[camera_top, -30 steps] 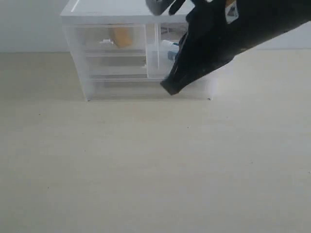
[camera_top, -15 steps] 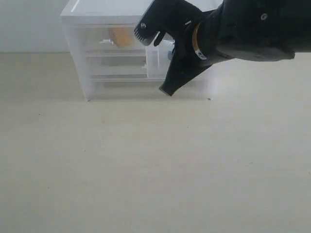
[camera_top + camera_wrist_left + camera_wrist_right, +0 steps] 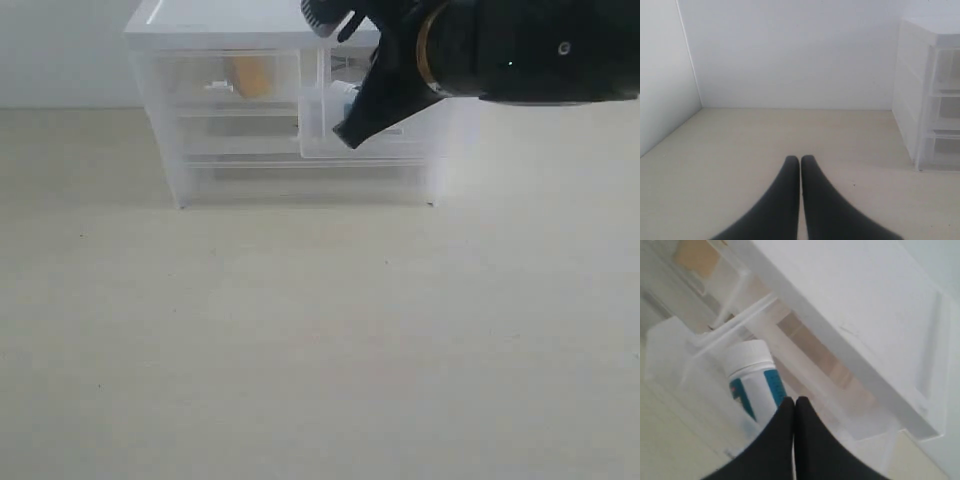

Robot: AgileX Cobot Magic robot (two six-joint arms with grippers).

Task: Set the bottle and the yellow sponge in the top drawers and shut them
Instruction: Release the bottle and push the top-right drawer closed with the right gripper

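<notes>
The yellow sponge point(image 3: 250, 75) lies inside the left top drawer point(image 3: 195, 80), which is closed; it shows dimly through the plastic as the sponge point(image 3: 695, 255). The right top drawer point(image 3: 318, 135) stands pulled out, and the white bottle point(image 3: 754, 377) with its teal label lies in it. A bit of the bottle point(image 3: 346, 94) shows beside the black right arm. My right gripper point(image 3: 345, 135) point(image 3: 794, 401) is shut and empty, its tips over the open drawer's wall point(image 3: 670, 355) close to the bottle. My left gripper point(image 3: 800, 160) is shut and empty, well above the table.
The white drawer cabinet point(image 3: 220, 20) stands at the back of the beige table point(image 3: 300, 330), with full-width drawers point(image 3: 250, 150) under the top pair. From the left wrist the cabinet point(image 3: 912, 85) is off to one side, with white walls point(image 3: 790, 50) behind.
The right arm has swung and its shut fingertips have moved back and slightly down to the open right top drawer. The left gripper is not seen earlier.
</notes>
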